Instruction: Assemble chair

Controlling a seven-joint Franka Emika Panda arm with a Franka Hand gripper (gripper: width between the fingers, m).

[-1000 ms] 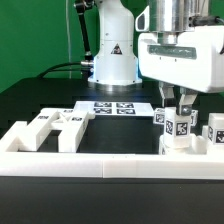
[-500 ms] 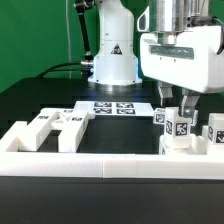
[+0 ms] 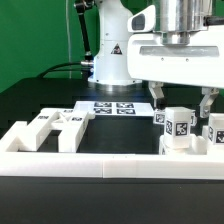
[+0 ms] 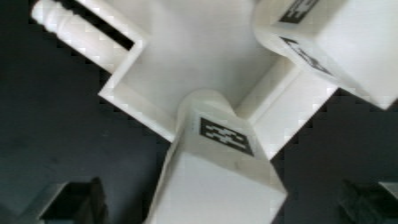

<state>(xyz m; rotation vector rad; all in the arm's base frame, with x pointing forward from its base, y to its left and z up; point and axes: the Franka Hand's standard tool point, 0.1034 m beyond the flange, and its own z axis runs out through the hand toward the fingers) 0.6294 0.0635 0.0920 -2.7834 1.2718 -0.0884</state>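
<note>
1. Jaws stand wide apart with nothing between them. The gripper (image 3: 181, 99) hangs over the exterior view's right side of the table (image 3: 40, 95), its grey fingers (image 3: 155, 94) pointing down.
2. The chair leg (image 3: 177, 126) is white, square and upright, with black-and-white tags on its faces. It stands directly under the gap between the jaws. Its top is near fingertip level and apart from both fingers; no contact shows.
3. A second tagged piece (image 3: 215, 128) stands just beside the chair leg on the exterior view's right, below the finger on that side. The frame edge cuts it off.
4. The loose chair parts (image 3: 60, 124) lie in a group at the exterior view's left, well apart from the gripper. They rest just behind the low white wall (image 3: 110, 162).
5. The marker board (image 3: 115, 108) lies flat on the table, between the robot base (image 3: 110, 60) and the low white wall.
6. Wrist view, close and blurred: the chair leg (image 4: 226, 135) fills the middle with one tag facing the camera. Other white pieces (image 4: 143, 70) lie near it; cannot tell whether they touch.
</note>
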